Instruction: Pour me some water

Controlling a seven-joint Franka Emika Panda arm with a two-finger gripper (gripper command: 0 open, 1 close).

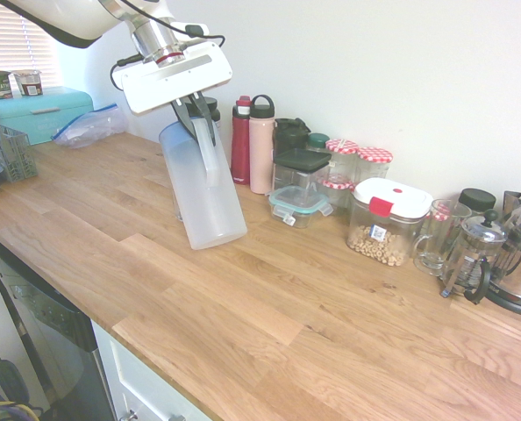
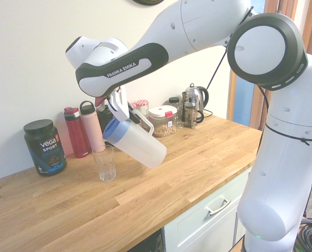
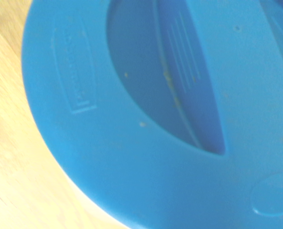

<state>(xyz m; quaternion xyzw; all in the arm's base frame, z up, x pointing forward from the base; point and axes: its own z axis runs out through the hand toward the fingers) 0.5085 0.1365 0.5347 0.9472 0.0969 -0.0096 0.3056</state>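
Second exterior view, hand (image 2: 125,111) clenched on tilted jug (image 2: 137,143) handle, above glass (image 2: 104,163).

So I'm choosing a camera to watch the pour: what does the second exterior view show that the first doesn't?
Only the second: the drinking glass under the tilted jug's blue lid, and a black Vega tub. Only the first: a teal box and dish rack. Both: the gripper shut on the jug's handle, and the bottles.

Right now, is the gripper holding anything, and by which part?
Yes. The gripper is shut on the white handle of the frosted jug, which hangs tilted with its blue lid above the glass.
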